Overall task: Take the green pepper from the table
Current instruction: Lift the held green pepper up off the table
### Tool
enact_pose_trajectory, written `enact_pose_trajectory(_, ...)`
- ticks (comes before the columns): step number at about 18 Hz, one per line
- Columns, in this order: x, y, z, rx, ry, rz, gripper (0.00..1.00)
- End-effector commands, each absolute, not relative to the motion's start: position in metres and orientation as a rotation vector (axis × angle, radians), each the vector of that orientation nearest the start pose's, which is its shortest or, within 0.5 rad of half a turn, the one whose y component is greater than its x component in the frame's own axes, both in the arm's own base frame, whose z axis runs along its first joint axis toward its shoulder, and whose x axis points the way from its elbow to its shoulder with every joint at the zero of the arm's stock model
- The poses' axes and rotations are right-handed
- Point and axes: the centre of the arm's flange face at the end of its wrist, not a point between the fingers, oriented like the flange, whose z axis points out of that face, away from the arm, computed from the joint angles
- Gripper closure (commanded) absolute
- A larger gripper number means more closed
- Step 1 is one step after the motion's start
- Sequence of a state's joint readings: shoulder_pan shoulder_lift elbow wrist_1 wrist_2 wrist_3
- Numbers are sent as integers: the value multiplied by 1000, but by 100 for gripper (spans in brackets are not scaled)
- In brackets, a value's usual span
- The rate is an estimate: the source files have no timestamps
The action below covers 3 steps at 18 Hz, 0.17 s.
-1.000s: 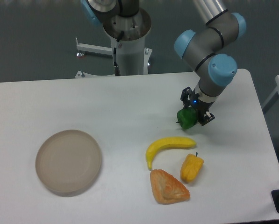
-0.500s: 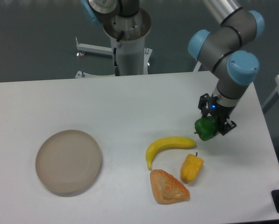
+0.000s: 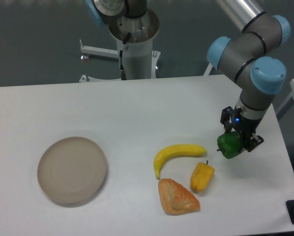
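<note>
On the bench, a plate, banana, pastry and yellow pepper were laid out; rightmost, the green pepper was held clamped in the fingers. A steady grip was judged advisable while lifting clear.

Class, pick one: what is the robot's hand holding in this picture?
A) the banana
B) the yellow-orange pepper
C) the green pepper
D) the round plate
C: the hand is closed on the green pepper, right of the banana, which lies free on the table.
</note>
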<state>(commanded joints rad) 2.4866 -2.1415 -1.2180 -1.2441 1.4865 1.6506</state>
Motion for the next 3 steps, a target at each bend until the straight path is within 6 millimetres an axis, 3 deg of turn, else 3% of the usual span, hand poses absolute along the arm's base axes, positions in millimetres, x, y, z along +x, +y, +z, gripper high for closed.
enact_pose_trajectory(3,-487,552,348,-2823,1084,120,69)
